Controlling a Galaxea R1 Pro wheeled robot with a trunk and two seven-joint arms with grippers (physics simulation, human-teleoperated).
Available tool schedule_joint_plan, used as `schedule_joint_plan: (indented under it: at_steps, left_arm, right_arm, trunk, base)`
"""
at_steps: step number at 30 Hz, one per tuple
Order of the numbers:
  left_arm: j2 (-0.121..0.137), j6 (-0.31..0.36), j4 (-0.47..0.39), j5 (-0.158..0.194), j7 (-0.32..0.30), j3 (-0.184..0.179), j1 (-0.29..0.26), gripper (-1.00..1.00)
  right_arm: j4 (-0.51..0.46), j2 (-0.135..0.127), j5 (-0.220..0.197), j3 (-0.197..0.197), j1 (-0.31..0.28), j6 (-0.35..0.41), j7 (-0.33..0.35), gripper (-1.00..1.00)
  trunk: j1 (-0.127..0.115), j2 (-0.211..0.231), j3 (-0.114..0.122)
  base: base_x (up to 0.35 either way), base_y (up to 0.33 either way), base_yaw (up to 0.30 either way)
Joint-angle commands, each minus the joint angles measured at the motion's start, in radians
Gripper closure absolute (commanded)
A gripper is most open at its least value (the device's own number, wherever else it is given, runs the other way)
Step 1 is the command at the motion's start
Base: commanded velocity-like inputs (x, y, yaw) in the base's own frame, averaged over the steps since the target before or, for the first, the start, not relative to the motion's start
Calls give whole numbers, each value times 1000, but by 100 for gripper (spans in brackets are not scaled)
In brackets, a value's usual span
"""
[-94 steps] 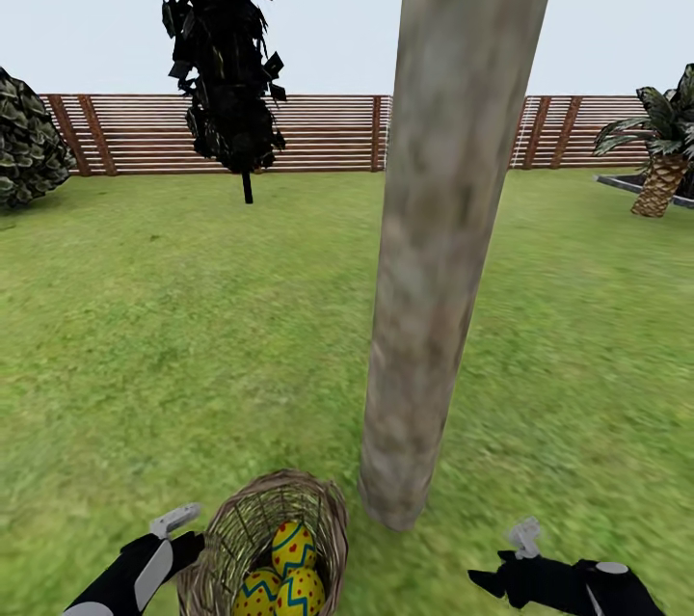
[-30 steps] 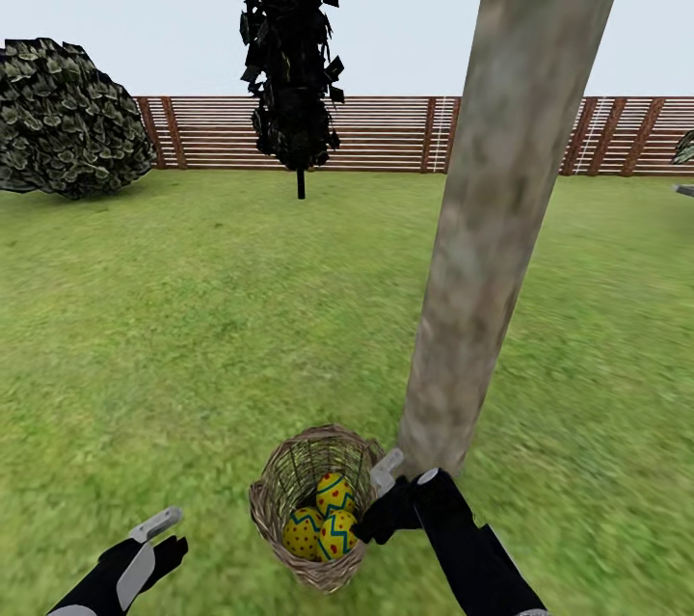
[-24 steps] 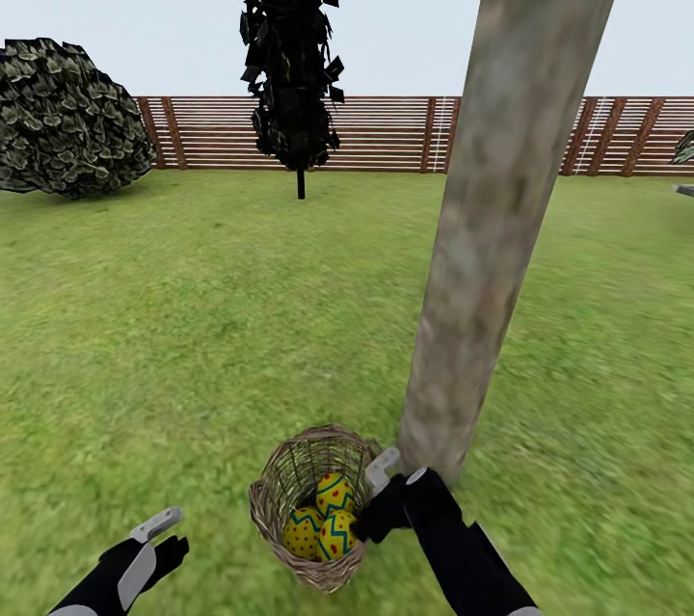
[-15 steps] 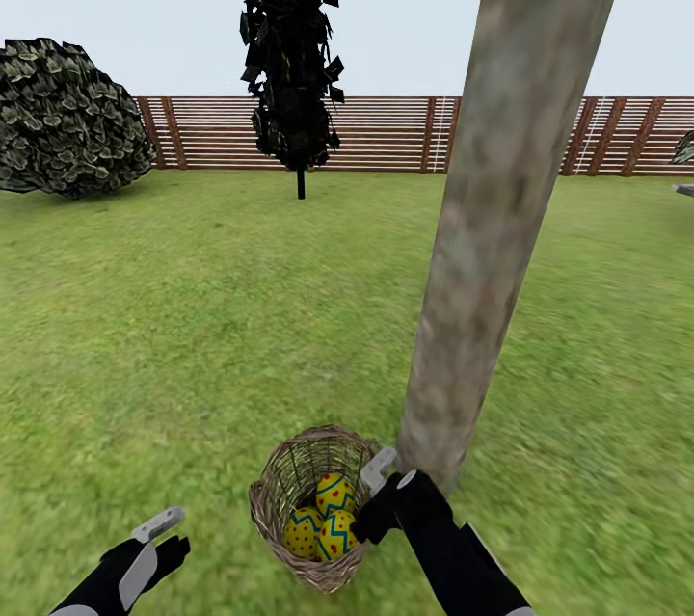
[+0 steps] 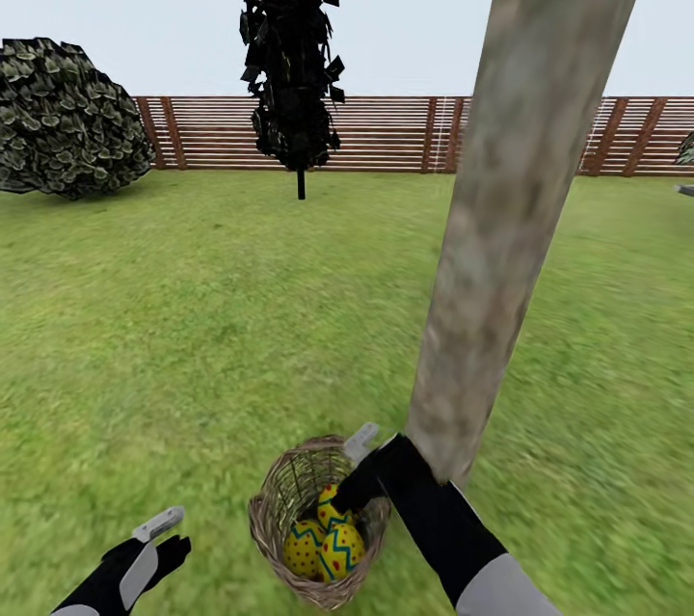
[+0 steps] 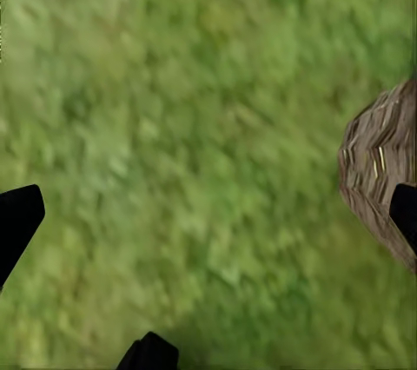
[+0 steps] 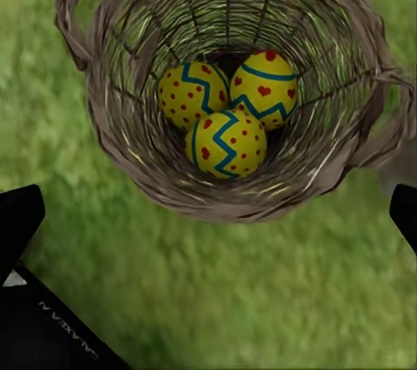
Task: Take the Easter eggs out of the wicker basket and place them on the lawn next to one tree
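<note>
The wicker basket (image 5: 289, 500) stands on the lawn (image 5: 193, 336) just left of the thick pale tree (image 5: 501, 240). Three Easter eggs lie inside it; in the head view I see them at its bottom (image 5: 323, 544). From above, the right wrist view shows the eggs (image 7: 226, 144) packed together within the basket's rim (image 7: 122, 140). My right gripper (image 5: 354, 473) hangs open over the basket's right rim, above the eggs, holding nothing. My left gripper (image 5: 154, 539) stays open low over the grass, left of the basket; the basket's side (image 6: 378, 170) shows in the left wrist view.
A thin-trunked tree with dark foliage (image 5: 289, 47) and a round bush (image 5: 63, 120) stand far off before the brown slat fence (image 5: 386, 134). Open grass spreads around the thick trunk's foot (image 5: 439, 452) on all sides.
My right arm swung in from the right and has now pushed forward, bringing its gripper from beside the basket's rim to over the eggs. The view turned left earlier; the left gripper stays put.
</note>
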Motion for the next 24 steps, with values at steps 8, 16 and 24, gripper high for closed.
schedule_joint_plan:
  at_steps: [8,16,24]
  left_arm:
    - [-11,0,-1,11,4,0,0,-100]
    - [-13,-2,0,11,4,0,0,-100]
    - [-13,-4,2,11,4,0,0,-100]
  right_arm:
    - [5,0,-13,54,-9,13,8,-100]
    - [61,0,-15,97,-11,12,6,-100]
    - [59,0,-14,100,-11,9,0,-100]
  trunk:
    - [1,0,-1]
    - [1,0,-1]
    - [1,0,-1]
  base:
    - [163,37,0]
    - [58,1,0]
    - [151,0,0]
